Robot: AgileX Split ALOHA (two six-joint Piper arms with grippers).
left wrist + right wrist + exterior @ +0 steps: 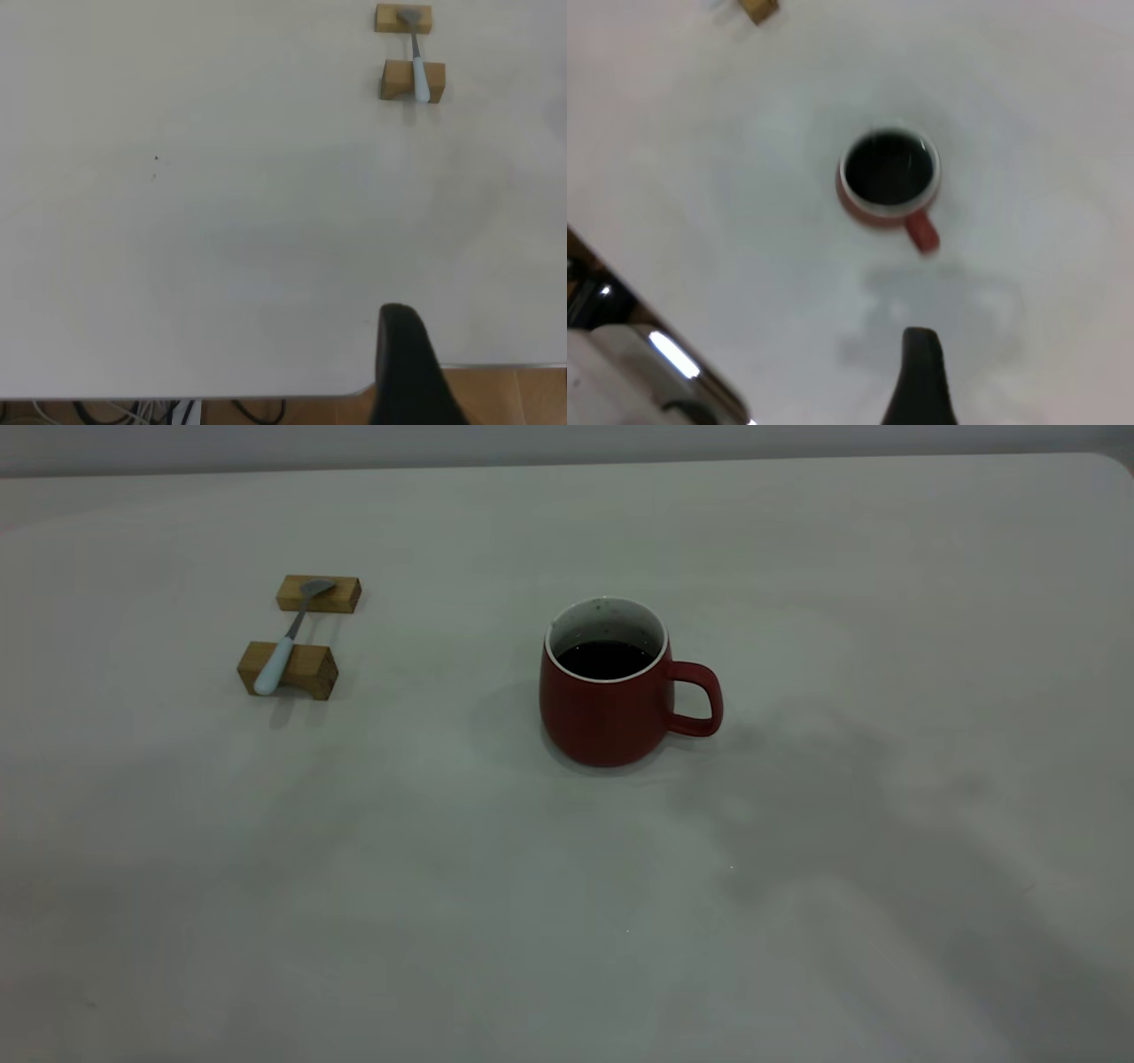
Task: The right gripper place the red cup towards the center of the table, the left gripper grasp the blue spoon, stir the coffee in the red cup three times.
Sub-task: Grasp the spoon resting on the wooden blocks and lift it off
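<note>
The red cup (611,708) stands upright near the middle of the table (532,921), its handle to the right, with dark coffee (605,659) inside. Seen from above in the right wrist view, the red cup (923,232) lies ahead of my right gripper (920,376), which hangs well apart from it. The blue spoon (282,651) rests across two wooden blocks at the left. Far off in the left wrist view is the blue spoon (418,71); my left gripper (403,359) hovers over the table's near edge. Neither arm shows in the exterior view.
The spoon's bowl lies on the farther wooden block (319,593) and its handle on the nearer one (306,671). A brown floor (514,398) and cables (106,412) show beyond the table edge. A shiny metal part (664,354) sits off the table's side.
</note>
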